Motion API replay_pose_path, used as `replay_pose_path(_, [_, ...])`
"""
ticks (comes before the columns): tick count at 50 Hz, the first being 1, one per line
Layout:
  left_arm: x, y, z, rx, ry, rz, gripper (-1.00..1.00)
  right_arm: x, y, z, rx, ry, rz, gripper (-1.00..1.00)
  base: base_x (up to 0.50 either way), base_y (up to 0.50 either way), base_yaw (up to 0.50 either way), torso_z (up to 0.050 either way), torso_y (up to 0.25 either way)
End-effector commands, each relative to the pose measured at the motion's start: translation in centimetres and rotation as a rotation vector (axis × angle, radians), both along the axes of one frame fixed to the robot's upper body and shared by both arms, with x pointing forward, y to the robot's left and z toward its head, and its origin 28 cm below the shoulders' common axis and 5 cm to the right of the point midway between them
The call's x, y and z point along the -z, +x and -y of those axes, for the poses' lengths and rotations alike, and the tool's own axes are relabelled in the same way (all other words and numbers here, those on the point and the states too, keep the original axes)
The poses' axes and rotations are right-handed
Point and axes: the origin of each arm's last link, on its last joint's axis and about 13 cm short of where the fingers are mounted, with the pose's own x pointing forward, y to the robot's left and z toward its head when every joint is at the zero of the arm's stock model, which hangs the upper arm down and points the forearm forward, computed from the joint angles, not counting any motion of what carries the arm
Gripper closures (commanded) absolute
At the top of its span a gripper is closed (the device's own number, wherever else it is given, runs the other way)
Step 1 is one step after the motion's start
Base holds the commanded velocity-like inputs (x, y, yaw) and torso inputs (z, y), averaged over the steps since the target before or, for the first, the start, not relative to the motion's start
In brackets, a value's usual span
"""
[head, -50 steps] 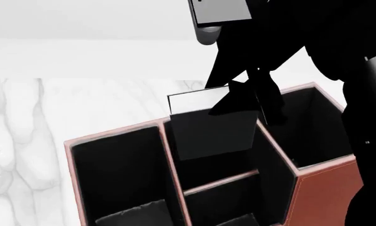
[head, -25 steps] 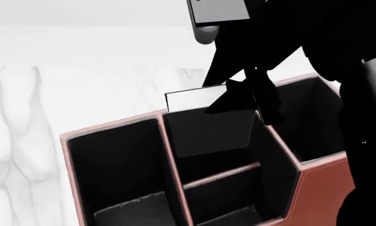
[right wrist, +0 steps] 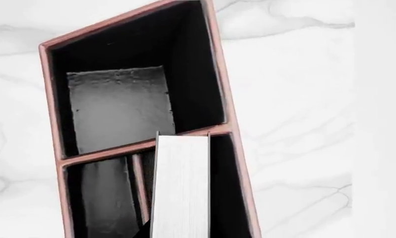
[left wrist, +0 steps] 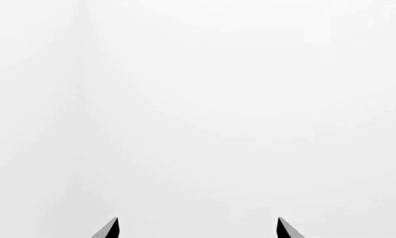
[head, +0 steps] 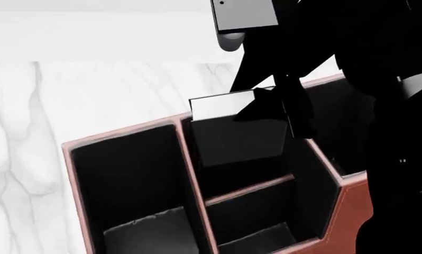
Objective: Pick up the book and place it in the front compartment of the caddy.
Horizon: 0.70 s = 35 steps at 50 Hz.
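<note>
One gripper holds the book above the caddy, the other is idle.

Two dark fingers of the right gripper (head: 271, 108) are closed on the far upper part of the thin black-covered book with white page edges (head: 234, 132), which hangs tilted with its lower end already inside the large reddish-brown leather-look caddy with black lining (head: 352, 198). Its near end sits over the far middle cell, just beyond the thin crosswise divider; that cell is the front compartment (head: 250, 217), and the one on the near side of it is empty. I judge the book to be stiff and light, but the smooth cover can slip, so a hold across both covers near the spine is safest. The left gripper (left wrist: 196, 229) shows only two fingertips, well apart, with nothing between them.
</note>
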Motion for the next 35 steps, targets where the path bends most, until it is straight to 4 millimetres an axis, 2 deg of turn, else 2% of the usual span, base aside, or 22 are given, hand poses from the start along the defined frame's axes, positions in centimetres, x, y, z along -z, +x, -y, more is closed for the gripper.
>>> replay_pose_path(1, [-0.1, -0.01, 0.0, 0.0, 0.003, 0.003, -1.0, -0.37, -0.09, -0.04, -0.004, 0.042, 0.049, 1.0, 0.0, 0.0, 0.0, 0.0, 0.0])
replay_pose_path(9, [0.01, 0.0, 0.03, -0.004, 0.014, 0.001, -1.0, -0.2, -0.04, -0.1, -0.007, 0.041, 0.039, 1.0, 0.0, 0.0, 0.0, 0.0, 0.0])
replay_pose_path(19, [0.13, -0.05, -0.05, -0.003, 0.008, 0.002, -1.0, -0.13, 0.0, -0.25, -0.01, 0.041, 0.047, 1.0, 0.0, 0.0, 0.0, 0.0, -0.203])
replay_pose_path(35, [0.23, -0.03, -0.13, -0.007, -0.003, -0.003, -1.0, 0.03, 0.04, -0.29, -0.011, 0.038, 0.044, 1.0, 0.0, 0.0, 0.0, 0.0, 0.0])
